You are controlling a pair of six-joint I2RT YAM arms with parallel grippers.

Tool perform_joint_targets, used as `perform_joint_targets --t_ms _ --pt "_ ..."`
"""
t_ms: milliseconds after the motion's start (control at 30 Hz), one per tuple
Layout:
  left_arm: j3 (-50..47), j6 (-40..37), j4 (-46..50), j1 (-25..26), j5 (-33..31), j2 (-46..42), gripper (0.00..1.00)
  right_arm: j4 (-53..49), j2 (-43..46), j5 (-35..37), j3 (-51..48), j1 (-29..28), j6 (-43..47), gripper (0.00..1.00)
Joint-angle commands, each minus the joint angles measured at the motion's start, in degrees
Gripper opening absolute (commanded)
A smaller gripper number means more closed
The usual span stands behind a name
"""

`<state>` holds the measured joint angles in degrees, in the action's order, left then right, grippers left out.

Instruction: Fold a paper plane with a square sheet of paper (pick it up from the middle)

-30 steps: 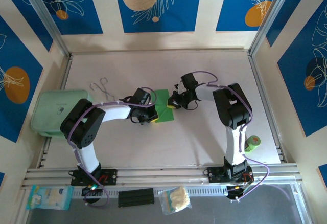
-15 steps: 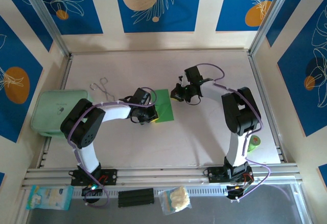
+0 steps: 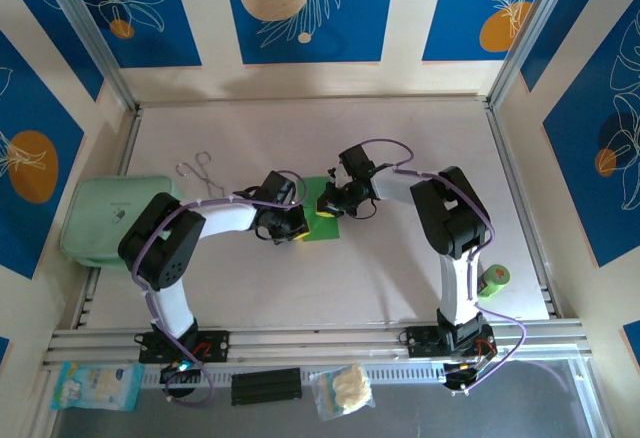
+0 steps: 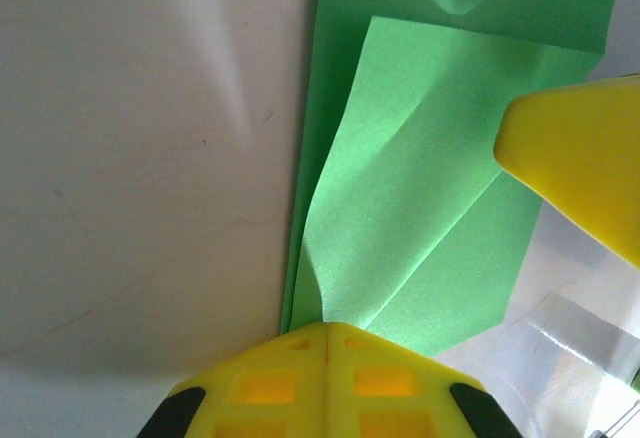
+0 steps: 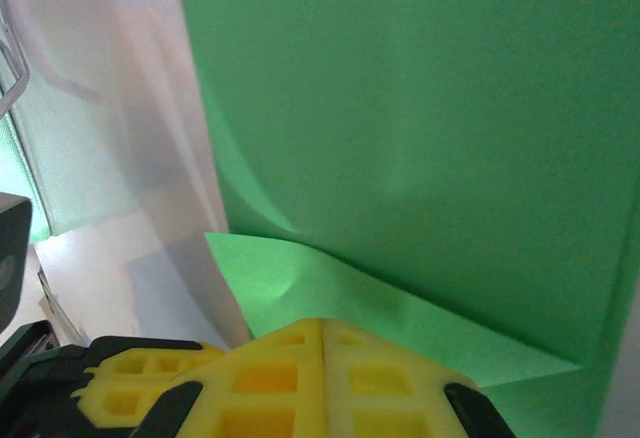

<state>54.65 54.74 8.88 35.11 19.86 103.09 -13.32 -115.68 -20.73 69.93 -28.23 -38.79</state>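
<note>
The square sheet of paper (image 3: 322, 228), bright green, lies flat mid-table with a flap folded over. In the left wrist view the sheet (image 4: 430, 208) shows a diagonal crease, and my left gripper (image 4: 327, 330) is shut with its tip pressed on the sheet's near edge. My right gripper (image 5: 322, 326) is shut too, its tip resting on the folded flap (image 5: 330, 283) of the sheet (image 5: 430, 108). From above, the left gripper (image 3: 295, 230) sits at the sheet's left edge and the right gripper (image 3: 327, 208) over its middle. The paper plane is not finished yet.
A pale mint pouch (image 3: 105, 216) lies at the table's left edge, with metal tongs (image 3: 200, 173) behind the left arm. A small green roll (image 3: 495, 280) stands near the right arm's base. An aluminium rail (image 3: 320, 340) runs along the front edge.
The right gripper lifted off toward the upper right, then came back left onto the sheet, ending further left than before. The left arm has stayed still.
</note>
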Motion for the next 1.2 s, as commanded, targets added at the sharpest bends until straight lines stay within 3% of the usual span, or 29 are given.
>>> perform_joint_targets --t_ms 0,233,667,1167 --pt "0.80 -2.00 3.54 0.22 -0.39 -1.47 0.00 -1.33 -1.54 -0.01 -0.28 0.42 1.25 0.00" --pt "1.51 -3.83 -2.27 0.27 1.28 -2.84 0.01 -1.62 -3.28 0.51 -1.13 0.45 1.51 0.00" --pt "4.60 -4.80 -7.69 0.58 5.83 4.05 0.01 -2.32 -4.06 0.83 -1.06 0.58 1.47 0.00" --pt "1.17 -6.85 -3.72 0.91 4.09 5.78 0.00 -3.60 -5.06 1.12 -1.12 1.16 0.80 0.00"
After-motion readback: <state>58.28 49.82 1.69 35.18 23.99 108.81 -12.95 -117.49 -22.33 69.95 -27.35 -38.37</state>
